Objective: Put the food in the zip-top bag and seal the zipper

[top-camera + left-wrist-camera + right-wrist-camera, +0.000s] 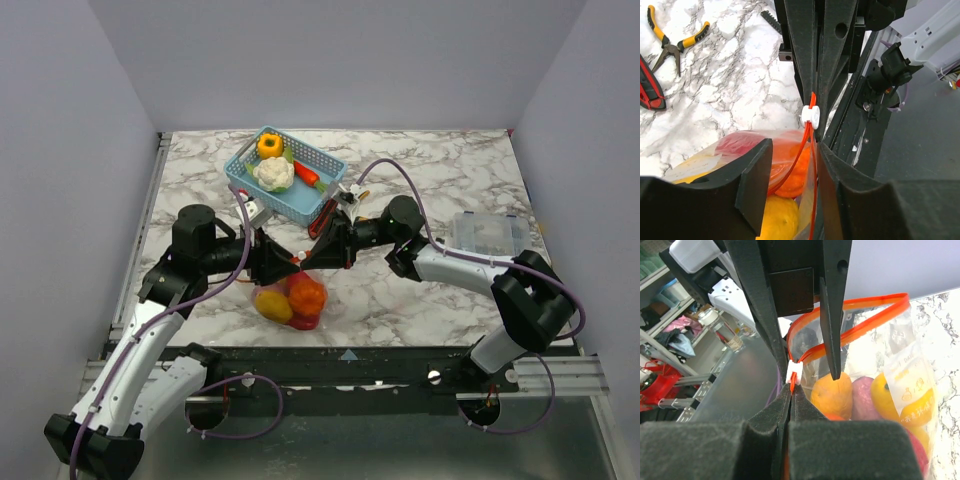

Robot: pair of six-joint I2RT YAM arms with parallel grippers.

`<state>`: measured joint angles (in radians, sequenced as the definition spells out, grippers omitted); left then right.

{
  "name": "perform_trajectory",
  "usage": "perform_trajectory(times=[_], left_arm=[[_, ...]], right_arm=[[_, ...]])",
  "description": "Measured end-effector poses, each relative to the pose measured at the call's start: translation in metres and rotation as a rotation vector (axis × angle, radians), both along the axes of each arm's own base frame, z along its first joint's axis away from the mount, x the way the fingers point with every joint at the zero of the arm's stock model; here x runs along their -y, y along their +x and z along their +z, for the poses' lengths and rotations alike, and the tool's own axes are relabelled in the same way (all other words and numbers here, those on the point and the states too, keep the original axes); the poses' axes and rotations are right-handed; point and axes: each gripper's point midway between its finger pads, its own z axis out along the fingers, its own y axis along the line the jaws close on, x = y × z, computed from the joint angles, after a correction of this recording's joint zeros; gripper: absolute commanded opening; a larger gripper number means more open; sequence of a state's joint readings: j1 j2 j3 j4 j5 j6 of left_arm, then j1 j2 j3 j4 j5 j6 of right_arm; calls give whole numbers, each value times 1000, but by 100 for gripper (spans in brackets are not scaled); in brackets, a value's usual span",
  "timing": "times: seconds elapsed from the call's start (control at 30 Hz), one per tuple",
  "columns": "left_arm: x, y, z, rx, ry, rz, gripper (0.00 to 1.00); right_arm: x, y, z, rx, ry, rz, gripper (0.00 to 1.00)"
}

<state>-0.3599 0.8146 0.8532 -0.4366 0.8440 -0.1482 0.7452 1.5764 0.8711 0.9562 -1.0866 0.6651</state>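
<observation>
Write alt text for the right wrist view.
Right jaws shut on the orange zipper of the bag, at its white slider. Past it the bag mouth gapes open, with orange, purple and yellow food inside. The left jaws hang open from above, straddling the slider.

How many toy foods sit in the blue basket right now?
3: a yellow pepper at the far end, a white cauliflower in the middle, a red-orange vegetable beside it on the right. Smaller pieces may be hidden.
</observation>
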Motion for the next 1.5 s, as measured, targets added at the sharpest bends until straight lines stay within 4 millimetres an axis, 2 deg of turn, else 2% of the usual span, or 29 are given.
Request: perform_trajectory(times=[0.13,0.27,0.37,0.4,0.43,0.5,0.53,0.6,0.77,1.07,1.2,1.3,1.5], left_arm=[[-3,-5,-1,13,0,5,44],[-1,-3,-5,-6,4,-1,33],[-1,-3,-10,-29,13,-9,31],[-1,-3,-11,-34,16,-9,32],[-1,-3,-11,-37,17,-9,39],[-1,-4,-12,-39,18,-9,57],[-1,-4,-12,-42,17,-8,63],[-1,-5,-11,-42,15,-12,67],[4,-11,-4,-71,-8,-66,68],[12,-7,19,-137,-16,-117,53],[9,-11,15,-158,0,-119,47],[7,-14,12,-167,11,-112,36],[3,-10,7,-160,43,-68,24]], right_arm=[[1,-1,1,3,2,1,0],[1,-2,1,7,-3,3,0],[2,-2,-2,20,-16,4,0],[3,-2,-3,26,-23,2,0],[3,-2,-4,32,-33,1,0],[4,-1,-5,50,-49,-3,0],[4,-1,-4,61,-55,-5,0],[6,-1,-3,83,-65,-7,0],[6,-2,-1,110,-77,4,0],[5,-2,6,143,-81,33,0],[6,-3,4,144,-89,38,0],[6,-3,3,146,-93,39,0],[6,-3,4,148,-95,47,0]])
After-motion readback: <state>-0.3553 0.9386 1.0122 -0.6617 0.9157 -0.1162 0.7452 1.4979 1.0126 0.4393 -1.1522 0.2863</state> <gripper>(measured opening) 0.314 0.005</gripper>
